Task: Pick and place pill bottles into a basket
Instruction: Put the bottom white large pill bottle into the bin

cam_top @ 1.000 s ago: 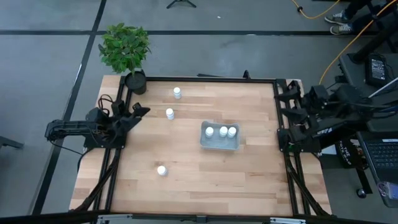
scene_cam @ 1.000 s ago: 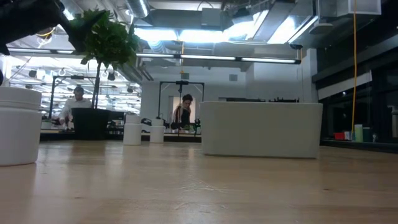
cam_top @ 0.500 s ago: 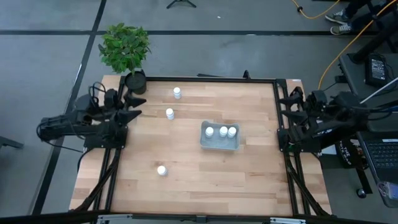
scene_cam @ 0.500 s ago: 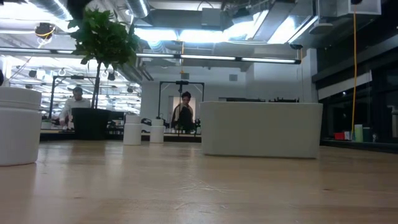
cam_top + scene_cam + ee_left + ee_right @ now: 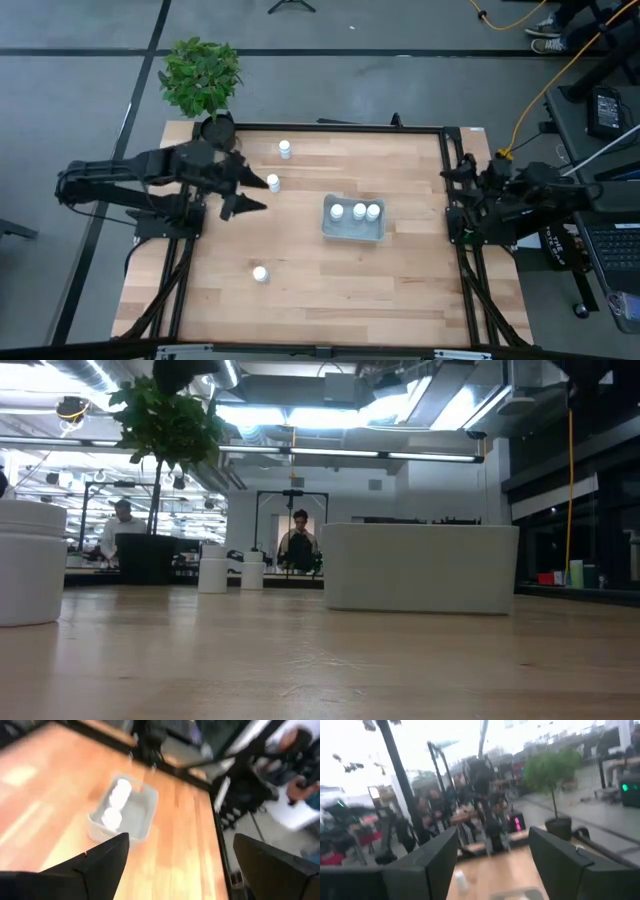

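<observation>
Reach phase in hand: the left gripper (image 5: 243,190), fingers spread wide and empty, sits well above a white-capped pill bottle (image 5: 273,182) standing upright below its fingertips, calling for a long descent to straddle it, while the grey-blue basket (image 5: 353,232) holds three.

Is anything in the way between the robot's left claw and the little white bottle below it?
Nothing visible. The left gripper, fingers open, is well above the small white capped pill bottle, with only open air between them. The grey-blue basket sits farther right.
</observation>
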You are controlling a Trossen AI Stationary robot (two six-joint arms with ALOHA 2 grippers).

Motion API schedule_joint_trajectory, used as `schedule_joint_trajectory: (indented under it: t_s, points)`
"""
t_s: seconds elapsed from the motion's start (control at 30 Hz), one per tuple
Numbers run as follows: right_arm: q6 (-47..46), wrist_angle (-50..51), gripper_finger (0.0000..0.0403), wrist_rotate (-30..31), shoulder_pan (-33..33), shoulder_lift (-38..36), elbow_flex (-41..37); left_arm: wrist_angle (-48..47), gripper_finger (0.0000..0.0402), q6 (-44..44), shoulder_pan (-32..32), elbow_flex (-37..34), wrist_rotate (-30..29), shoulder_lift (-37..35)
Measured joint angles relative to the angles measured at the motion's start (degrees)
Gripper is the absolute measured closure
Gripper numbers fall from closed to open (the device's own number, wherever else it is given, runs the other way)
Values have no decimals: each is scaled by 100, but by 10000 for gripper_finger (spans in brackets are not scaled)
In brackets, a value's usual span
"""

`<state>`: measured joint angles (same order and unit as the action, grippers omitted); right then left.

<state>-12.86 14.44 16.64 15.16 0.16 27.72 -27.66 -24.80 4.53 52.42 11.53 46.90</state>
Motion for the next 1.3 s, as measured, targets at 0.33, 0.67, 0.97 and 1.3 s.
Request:
schedule_joint_trajectory:
  t_s: [0.33, 0.67, 0.97, 1.3]
  points:
    - [-9, 163, 158, 46, 2, 15, -189, -2380, 52, -918, -417, 206, -24, 884]
    - [1022, -308, 158, 175, 0, 0, -196, -2328, 52, -2513, -2211, 208, -150, 1759]
    - [1321, -304, 158, 171, -1, 0, -194, -2388, 52, -3150, -3197, 961, 27, 3204]
    - [1333, -251, 158, -156, -1, 0, -194, -3120, 52, -3165, -3334, 1880, -495, 4050]
